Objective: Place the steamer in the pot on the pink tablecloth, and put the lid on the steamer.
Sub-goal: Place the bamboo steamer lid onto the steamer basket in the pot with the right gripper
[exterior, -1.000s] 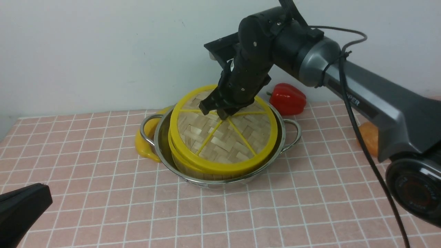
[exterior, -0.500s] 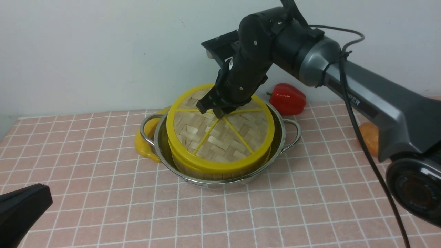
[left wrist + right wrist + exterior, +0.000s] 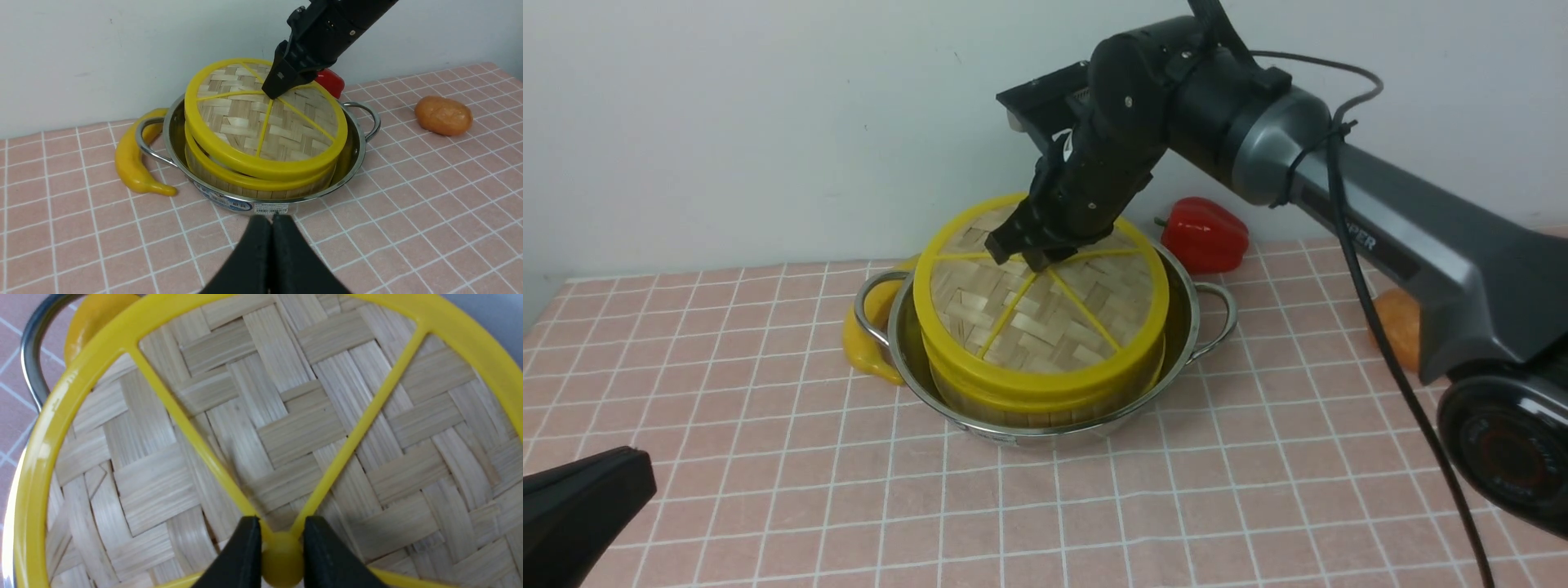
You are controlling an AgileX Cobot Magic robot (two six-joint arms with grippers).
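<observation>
The right pincer (image 3: 1031, 260) is clamped on the knob (image 3: 282, 559) of the lid (image 3: 1037, 318), which lies slightly askew on the steamer (image 3: 245, 188). That sits inside the pot (image 3: 900, 327) on the pink tablecloth (image 3: 768, 457). The left pincer (image 3: 271, 228) is pressed together, empty.

right arm (image 3: 1421, 261): white "PER" on grey link, right of centre in front view, any earlier letters hidden | joint cap (image 3: 1503, 445), lower right: faint red lettering, unreadable | pot (image 3: 212, 195): blue sticker (image 3: 229, 201) and white sticker (image 3: 265, 208) on front wall, lower centre of left wrist view, print too small to read
</observation>
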